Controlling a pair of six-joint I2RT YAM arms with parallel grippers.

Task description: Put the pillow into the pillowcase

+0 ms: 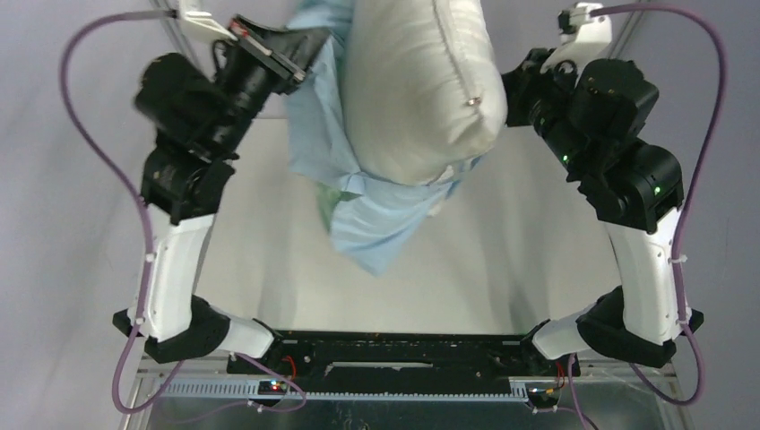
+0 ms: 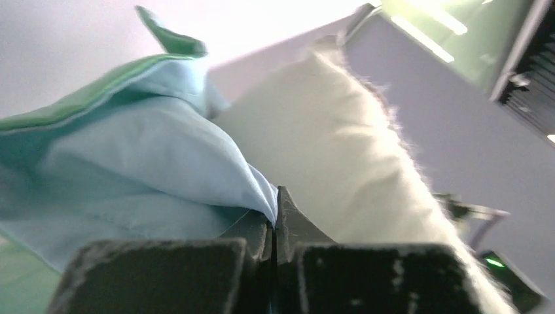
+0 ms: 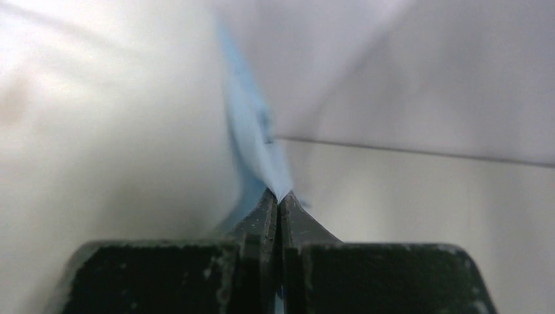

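The plump off-white pillow (image 1: 421, 85) hangs high at the back middle, its lower end sitting in the mouth of the light blue pillowcase (image 1: 376, 224), which droops below it toward the table. My left gripper (image 1: 309, 45) is shut on the pillowcase's left edge; in the left wrist view (image 2: 276, 212) blue cloth (image 2: 150, 163) with a green inner side runs out of the tips, the pillow (image 2: 334, 137) beside it. My right gripper (image 1: 515, 85) is shut on the pillowcase's right edge; in the right wrist view (image 3: 280, 199) a blue strip (image 3: 252, 140) leaves the tips beside the pillow (image 3: 98, 150).
The white table (image 1: 269, 260) lies below the hanging cloth. Purple cables (image 1: 90, 116) loop out beside both arms. A black rail (image 1: 385, 345) joins the arm bases at the near edge.
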